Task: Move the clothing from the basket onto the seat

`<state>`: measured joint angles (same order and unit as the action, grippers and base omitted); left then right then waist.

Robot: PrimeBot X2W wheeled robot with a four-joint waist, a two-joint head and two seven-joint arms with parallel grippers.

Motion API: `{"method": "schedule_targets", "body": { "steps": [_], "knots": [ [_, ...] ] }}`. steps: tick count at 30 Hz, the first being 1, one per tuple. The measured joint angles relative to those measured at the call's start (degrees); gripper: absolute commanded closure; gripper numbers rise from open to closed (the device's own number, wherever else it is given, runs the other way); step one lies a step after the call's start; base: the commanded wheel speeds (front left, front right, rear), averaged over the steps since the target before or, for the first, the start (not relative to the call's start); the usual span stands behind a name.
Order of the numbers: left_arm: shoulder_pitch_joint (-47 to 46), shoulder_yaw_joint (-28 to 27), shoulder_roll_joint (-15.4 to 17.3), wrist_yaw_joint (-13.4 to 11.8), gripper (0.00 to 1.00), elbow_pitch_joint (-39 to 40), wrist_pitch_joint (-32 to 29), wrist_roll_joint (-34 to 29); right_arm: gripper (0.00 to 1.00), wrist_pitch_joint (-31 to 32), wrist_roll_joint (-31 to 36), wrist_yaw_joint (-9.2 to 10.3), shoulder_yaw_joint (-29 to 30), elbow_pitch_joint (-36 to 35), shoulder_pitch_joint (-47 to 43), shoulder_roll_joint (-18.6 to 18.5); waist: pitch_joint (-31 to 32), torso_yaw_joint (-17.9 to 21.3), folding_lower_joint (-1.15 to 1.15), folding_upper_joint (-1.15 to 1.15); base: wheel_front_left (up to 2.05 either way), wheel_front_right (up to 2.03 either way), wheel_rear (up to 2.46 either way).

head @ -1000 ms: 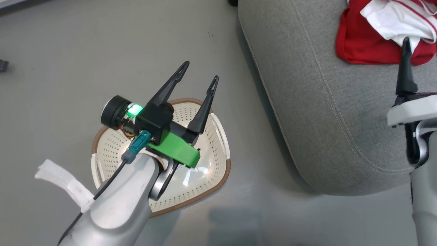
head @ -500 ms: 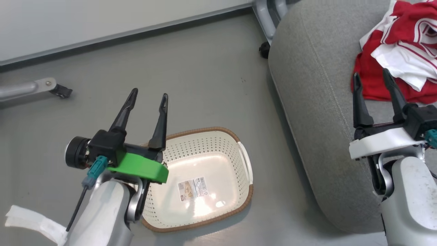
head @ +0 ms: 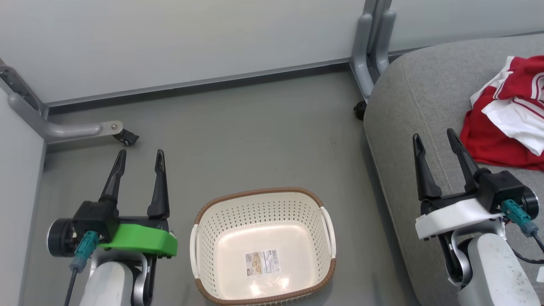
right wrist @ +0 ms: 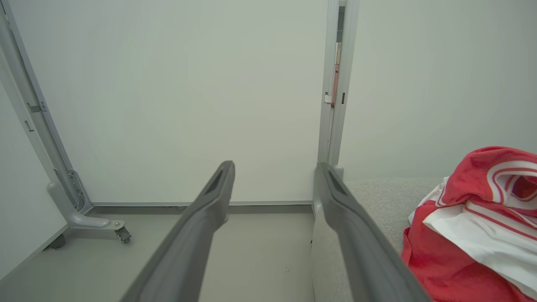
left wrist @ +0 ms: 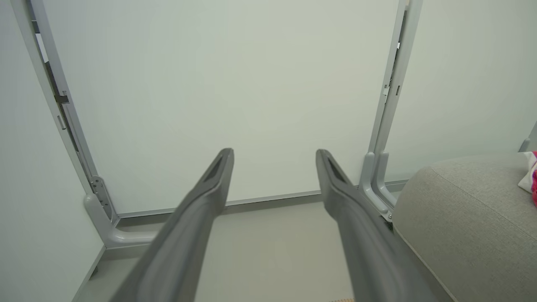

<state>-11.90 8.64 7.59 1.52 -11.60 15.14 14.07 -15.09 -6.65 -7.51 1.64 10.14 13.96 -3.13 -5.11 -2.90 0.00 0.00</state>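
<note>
All the clothing [head: 505,123] I could see lay in a crumpled red-and-white heap on the seat [head: 425,97], toward its right side. That is where the task wanted it, so I judged the job essentially finished. How many garments made up the heap I could not tell, since the folds overlapped and the picture edge cut off its right part in both the head view and the right wrist view. The basket [head: 259,192] stood upright on the floor [head: 263,127] near the seat's edge, with a strip of floor between them. Its inside was bare apart from the label sticker [head: 262,262] on the bottom. The bottom of the head view clipped its near rim, but nothing red showed through the perforated walls. My right tool [head: 433,135] hung above the seat's edge, near the heap but apart from it, fingers spread wide and holding nothing, which fitted a job with nothing left to carry. My left tool [head: 141,153] hung over the floor left of the basket, likewise wide and bare, clear of the rim. Both pointed toward the pale wall panel [head: 191,38] and its grey frame leg [head: 80,128] with a caster, a parked posture, I reckoned. The seat's right side ran out of frame.
</note>
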Motion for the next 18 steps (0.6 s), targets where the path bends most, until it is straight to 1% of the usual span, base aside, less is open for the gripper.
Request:
{"method": "schedule_targets", "body": {
  "steps": [10, 18],
  "knots": [
    [5.2, -4.1, -1.6, 1.0, 0.00, 0.2, 0.0, -2.9, 0.00, 0.0, -0.3, 0.00, 0.0, -1.3, -6.1, 0.3, 3.7, -1.8, 0.00, 0.00, 0.00, 0.00, 0.00],
    [7.9, -4.7, -2.7, 1.8, 0.00, 0.6, 0.0, -4.1, 0.00, 0.0, -2.1, 0.00, 0.2, -3.0, -10.3, 0.3, 4.3, -2.8, 0.00, 0.00, 0.00, 0.00, 0.00]
  ]
}}
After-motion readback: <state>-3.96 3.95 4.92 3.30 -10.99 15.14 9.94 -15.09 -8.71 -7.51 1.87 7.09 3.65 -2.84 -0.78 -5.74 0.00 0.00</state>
